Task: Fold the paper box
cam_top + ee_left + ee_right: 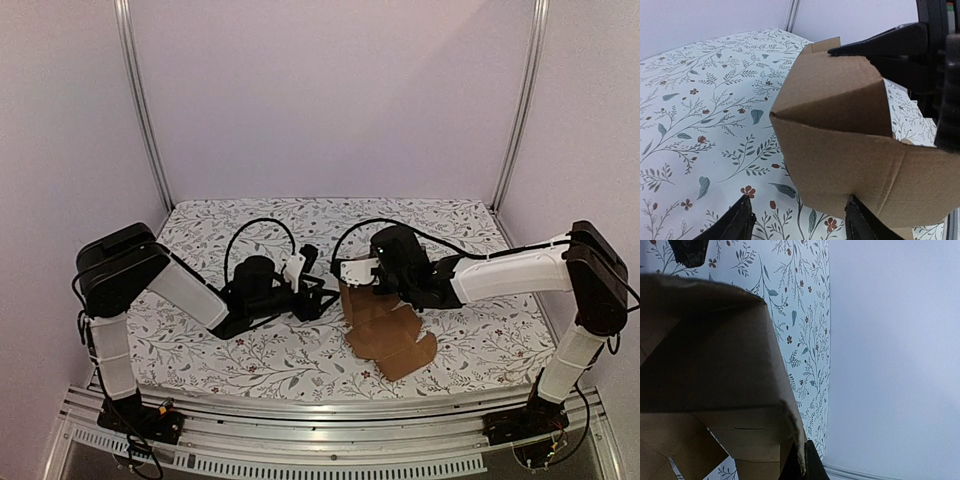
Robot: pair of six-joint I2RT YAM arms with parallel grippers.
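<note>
Brown cardboard paper box (385,335): our right tool (348,285) pinches its raised wall; we should push squarely with the wide-open left tool (799,220).

The left arm (185,290) and right arm (510,272) share white link shells and bulky black joint housings (the elbows biggest), each with a looping black cable (262,224). The left gripper (797,200) ends in two tapered black fingers (740,222).

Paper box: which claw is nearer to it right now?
Right. The right claw is shut on the paper box's raised panel; the left claw is open just beside it, with no grip.
</note>
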